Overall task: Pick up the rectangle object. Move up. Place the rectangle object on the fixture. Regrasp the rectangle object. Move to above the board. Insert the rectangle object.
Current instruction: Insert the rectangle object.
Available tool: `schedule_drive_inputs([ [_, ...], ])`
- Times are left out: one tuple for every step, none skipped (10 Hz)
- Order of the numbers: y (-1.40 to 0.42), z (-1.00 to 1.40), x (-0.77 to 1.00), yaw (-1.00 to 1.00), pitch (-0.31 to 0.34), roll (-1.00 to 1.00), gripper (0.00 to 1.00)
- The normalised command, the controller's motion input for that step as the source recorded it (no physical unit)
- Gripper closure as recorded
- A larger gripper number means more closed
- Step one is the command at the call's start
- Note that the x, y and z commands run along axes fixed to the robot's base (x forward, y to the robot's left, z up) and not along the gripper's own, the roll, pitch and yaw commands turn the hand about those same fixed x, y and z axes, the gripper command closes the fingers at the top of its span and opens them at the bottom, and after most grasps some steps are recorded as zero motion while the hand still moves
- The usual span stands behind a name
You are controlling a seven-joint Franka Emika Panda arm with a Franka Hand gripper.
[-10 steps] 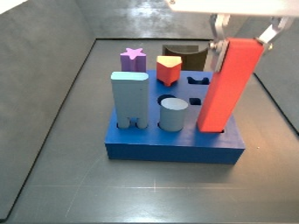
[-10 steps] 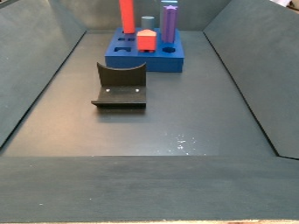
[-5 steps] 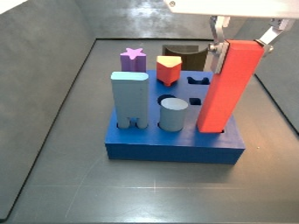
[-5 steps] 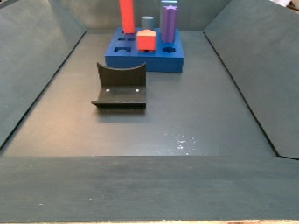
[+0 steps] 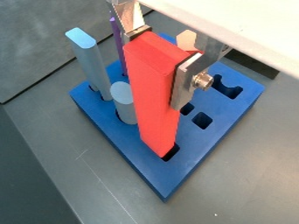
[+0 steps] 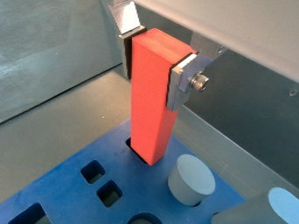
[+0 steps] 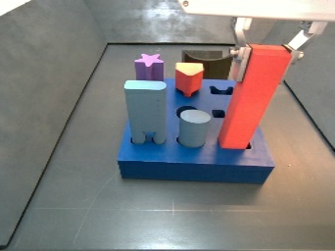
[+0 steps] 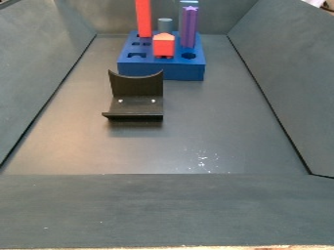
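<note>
While my two-finger gripper [image 5: 155,54] hangs over the right side of the large thick blue square board [image 7: 197,162], its flat silver fingers [image 5: 187,79] are closed to the width of the long plain red rectangular block [image 5: 156,96] and press on two opposite faces of the block's upper end. Both wrist views show this grip, with a screw head on one finger plate [image 6: 184,75]. That red block [image 7: 254,96] stands upright, and its lower end rests on the rim of an oblong hole near the board's right edge; in a wrist view its base [image 6: 149,149] meets the blue top at the rim of the opening.

To the left on the board stand a tall light-blue block [image 7: 145,110] and, beside it, a short pale grey cylinder [image 7: 194,127]. Farther back are a purple post with a star-shaped top [image 7: 149,68] and a short red piece with a yellow top [image 7: 191,77].

Seen from a side view, the small nearly black angled fixture [image 8: 136,96] rests on the dark floor, well apart from the board [image 8: 164,63] and nearer that camera.
</note>
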Motion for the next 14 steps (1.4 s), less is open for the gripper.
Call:
schedule_drive_inputs([
  [0.00,0.00,0.00,0.00,-0.143,-0.17,1.00],
  [-0.03,-0.01,0.00,0.00,-0.027,-0.02,1.00],
  [-0.07,-0.01,0.24,0.00,-0.043,-0.09,1.00],
  [-0.09,-0.03,0.32,0.00,-0.083,-0.11,1.00],
  [-0.08,-0.01,0.32,-0.01,-0.100,-0.12,1.00],
  [-0.03,-0.01,0.08,0.00,-0.033,-0.03,1.00],
  [0.00,-0.01,0.00,0.04,0.000,0.02,1.00],
  [0.00,0.00,-0.12,0.13,0.017,0.34,1.00],
  [0.00,-0.10,-0.13,0.00,0.124,0.28,1.00],
  [0.00,-0.14,-0.08,-0.03,0.060,0.05,1.00],
  [0.00,-0.04,0.00,0.00,0.011,0.00,1.00],
  [0.00,-0.03,-0.01,0.00,0.000,0.00,1.00],
  [0.15,-0.03,-0.31,0.06,0.003,0.07,1.00],
  [0.07,-0.05,-0.21,0.08,0.000,0.05,1.00],
])
